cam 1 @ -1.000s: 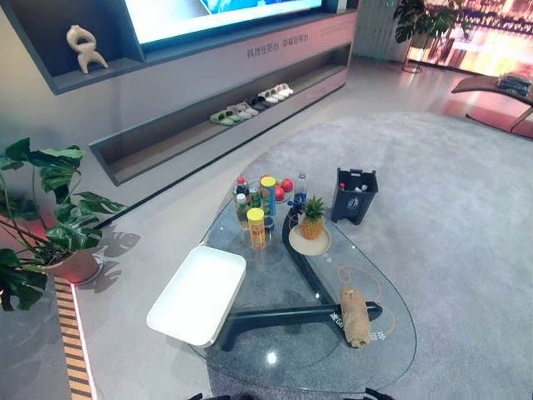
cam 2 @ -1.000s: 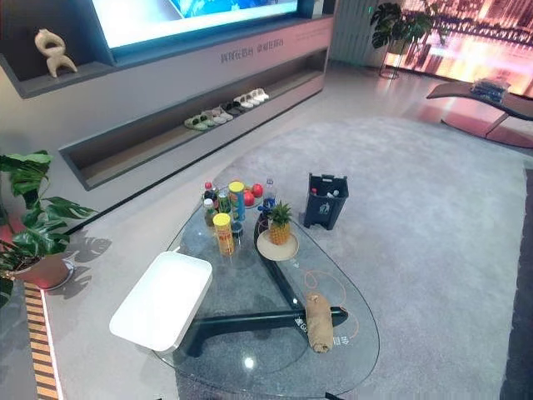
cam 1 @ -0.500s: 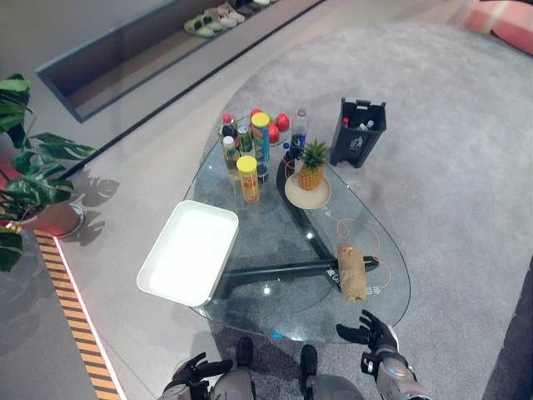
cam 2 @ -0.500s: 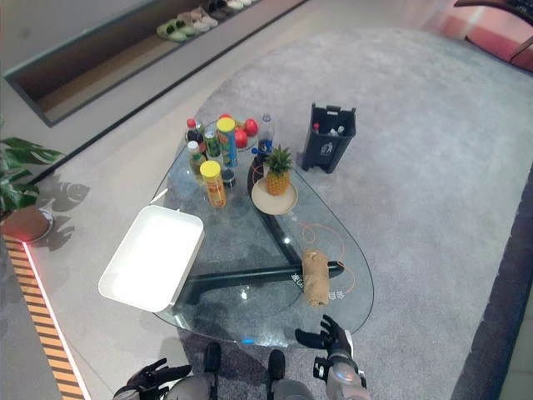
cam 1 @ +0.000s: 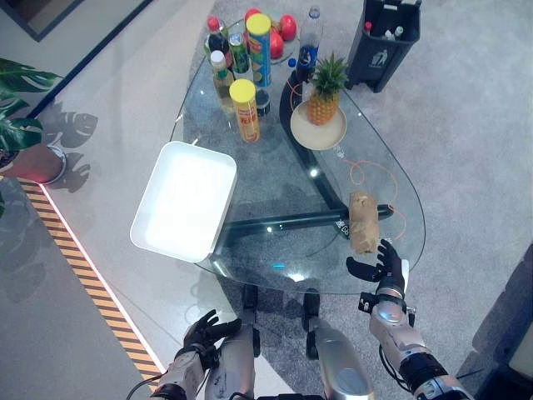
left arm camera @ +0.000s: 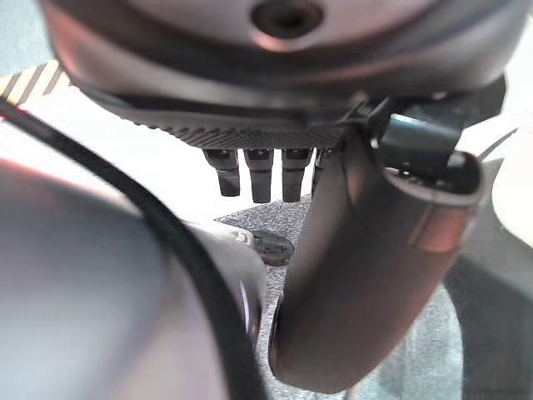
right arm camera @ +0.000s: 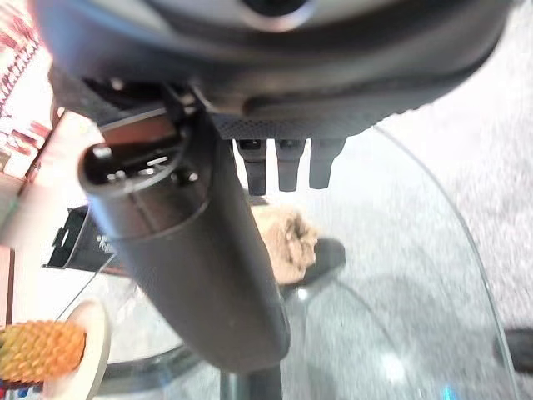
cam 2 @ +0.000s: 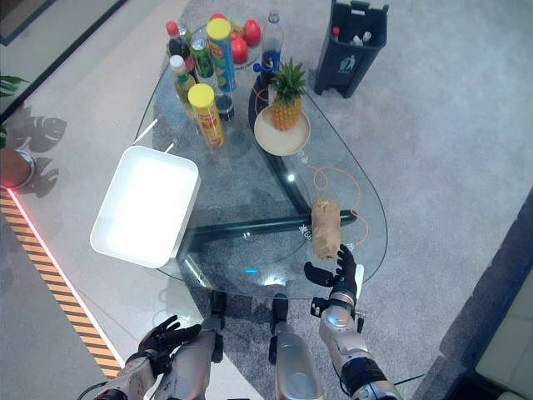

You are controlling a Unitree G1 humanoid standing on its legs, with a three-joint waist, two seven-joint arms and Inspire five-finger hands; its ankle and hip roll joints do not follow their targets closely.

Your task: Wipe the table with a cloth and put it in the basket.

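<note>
Near the table's (cam 1: 250, 258) front-right edge the rolled cloth (cam 1: 363, 221) lies untouched — my right hand (cam 1: 385, 268), fingers spread, hovers just short; I'd come over the roll's middle before closing; left hand (cam 1: 204, 331) hangs low, relaxed.

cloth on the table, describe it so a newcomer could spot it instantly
Start at the glass table: the white tray sits on its left edge, bottles and a pineapple at the far end. The cloth lies near the right rim, just ahead of the right hand: a tan rolled bundle, the table's only soft item.
</note>
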